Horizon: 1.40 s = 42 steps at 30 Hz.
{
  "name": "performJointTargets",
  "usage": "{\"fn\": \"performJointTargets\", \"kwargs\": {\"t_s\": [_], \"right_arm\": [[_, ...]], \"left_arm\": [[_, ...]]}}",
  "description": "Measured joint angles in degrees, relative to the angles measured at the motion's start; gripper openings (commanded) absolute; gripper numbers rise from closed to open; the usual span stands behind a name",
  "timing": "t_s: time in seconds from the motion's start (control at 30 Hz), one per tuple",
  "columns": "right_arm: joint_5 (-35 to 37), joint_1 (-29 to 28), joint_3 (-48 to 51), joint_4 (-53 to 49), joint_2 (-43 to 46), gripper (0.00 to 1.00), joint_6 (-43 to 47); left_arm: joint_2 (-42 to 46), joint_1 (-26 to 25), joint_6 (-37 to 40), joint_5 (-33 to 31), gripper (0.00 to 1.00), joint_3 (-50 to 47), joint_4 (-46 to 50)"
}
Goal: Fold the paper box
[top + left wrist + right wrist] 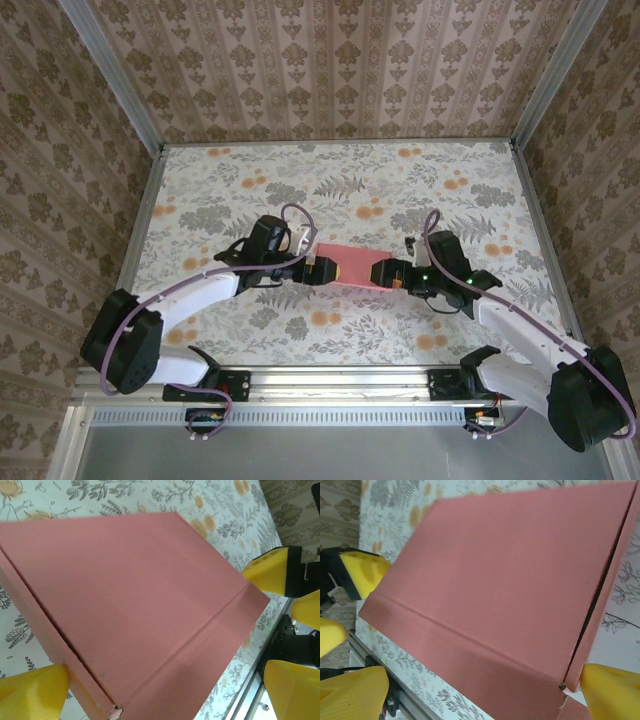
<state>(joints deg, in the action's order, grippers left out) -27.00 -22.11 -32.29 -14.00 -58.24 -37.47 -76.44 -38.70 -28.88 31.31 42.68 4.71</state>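
Flanking the flat pink cardboard paper box (pixel 350 266) end-on, left gripper (pixel 318 268) and right gripper (pixel 390 272) both stand with jaws spread wide. Each straddles one short end, nothing pinched. Probable reason: bracing both ends for a fold. Box lies mid-way on floral-patterned tabletop (pixel 250 180). Count: two grippers, four yellow foam fingertips (pixel 30 692), one box.

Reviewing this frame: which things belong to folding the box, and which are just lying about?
Part of the job:
- box
- left arm, jaws open at the box's left end
- right arm, jaws open at its right end

Not part of it:
- floral table
- papered walls
- metal rail
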Motion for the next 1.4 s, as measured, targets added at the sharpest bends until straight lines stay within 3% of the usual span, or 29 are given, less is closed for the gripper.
{"fn": "performJointTargets", "kwargs": {"t_s": [0.2,0.4,0.53,0.83,1.4], "right_arm": [[-0.1,0.2,-4.5,-3.9,1.7,0.98,-0.1],[-0.1,0.2,-7.2,-7.1,1.7,0.85,-0.7],[-0.1,0.2,-9.1,-9.1,1.7,0.83,-1.4],[-0.5,0.2,-13.5,-12.0,-0.8,0.82,-1.9],[-0.4,0.3,-11.0,-11.5,-3.9,0.83,-1.8]], "left_arm": [[1.8,0.6,-1.5,0.0,1.0,2.9,4.5],[2.1,0.7,-5.5,0.1,1.0,5.1,8.7],[2.1,1.2,-8.2,0.7,1.0,6.8,11.5],[2.1,3.6,-13.6,5.0,1.0,7.5,13.4],[-0.1,3.9,-13.5,5.6,1.0,7.5,14.1]]}}
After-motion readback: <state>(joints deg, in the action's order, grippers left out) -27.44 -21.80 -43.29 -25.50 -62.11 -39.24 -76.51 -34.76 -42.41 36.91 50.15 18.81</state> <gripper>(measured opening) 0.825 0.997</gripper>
